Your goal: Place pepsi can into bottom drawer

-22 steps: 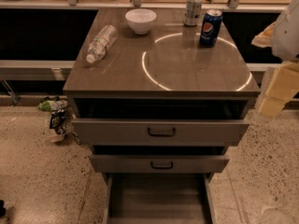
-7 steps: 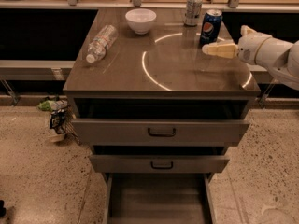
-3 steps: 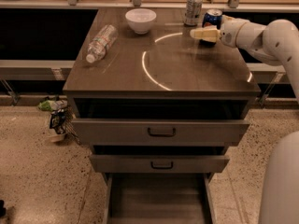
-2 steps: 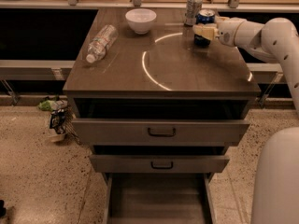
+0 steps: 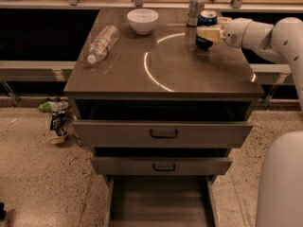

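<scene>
The pepsi can [image 5: 205, 19], dark blue with a silver top, stands at the back right of the cabinet top [image 5: 189, 70]. My gripper [image 5: 208, 28] reaches in from the right at the can's height. One cream finger [image 5: 206, 33] crosses the can's front and the other lies behind it, so the gripper is shut on the can. The can still rests on the top. The bottom drawer [image 5: 161, 200] is pulled out at the lower edge of the view, showing its flat grey floor.
A silver-grey can [image 5: 195, 7] stands just behind the pepsi can. A white bowl [image 5: 142, 20] and a lying plastic bottle [image 5: 102, 44] are on the left part of the top. The two upper drawers [image 5: 163, 134] [image 5: 163, 165] are partly open. My arm [image 5: 265, 32] spans the right side.
My gripper has moved in from the right across the cabinet top to the pepsi can and its fingers have come around it. The can has shifted slightly to the left.
</scene>
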